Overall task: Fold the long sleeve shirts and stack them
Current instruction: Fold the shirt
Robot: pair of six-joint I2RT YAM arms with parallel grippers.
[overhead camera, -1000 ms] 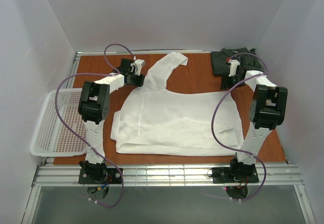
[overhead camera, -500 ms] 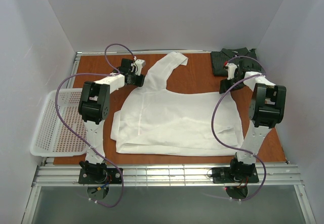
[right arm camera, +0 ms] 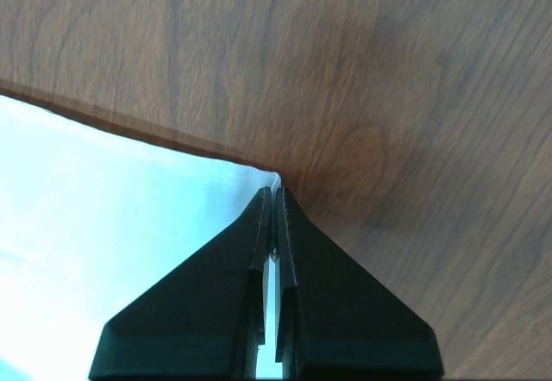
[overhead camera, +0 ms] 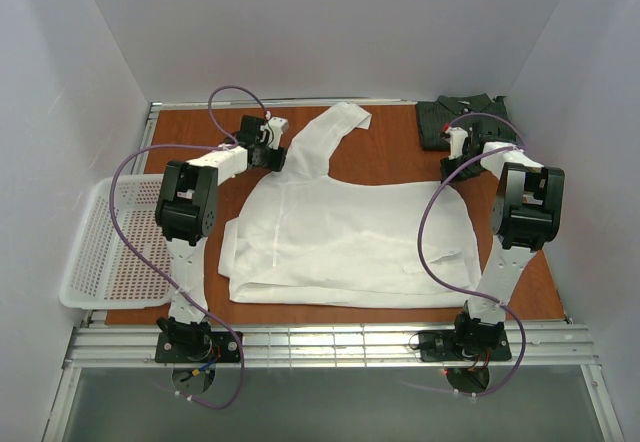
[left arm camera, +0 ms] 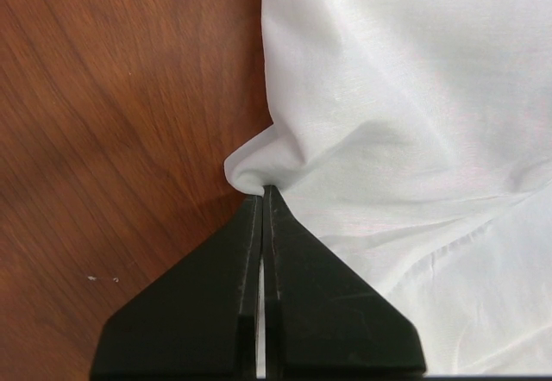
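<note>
The white long sleeve shirt (overhead camera: 350, 232) lies spread across the middle of the wooden table (overhead camera: 390, 157), one sleeve reaching toward the back. My left gripper (overhead camera: 273, 158) is shut on a pinched fold at the shirt's left edge near that sleeve; in the left wrist view my left gripper (left arm camera: 263, 193) has cloth of the white shirt (left arm camera: 414, 122) puckered at its tips. My right gripper (overhead camera: 448, 170) is shut on the shirt's back right corner; in the right wrist view my right gripper (right arm camera: 274, 193) has the corner of the white shirt (right arm camera: 103, 200) showing between its tips. The dark shirt (overhead camera: 462, 117) lies folded at the back right.
A white mesh basket (overhead camera: 105, 247) sits over the table's left edge. White walls close in the back and both sides. The dark shirt lies just behind the right arm's wrist.
My right gripper moved nearer, from the dark shirt's edge to the white shirt's back right corner, and shut on it. The left arm has not moved.
</note>
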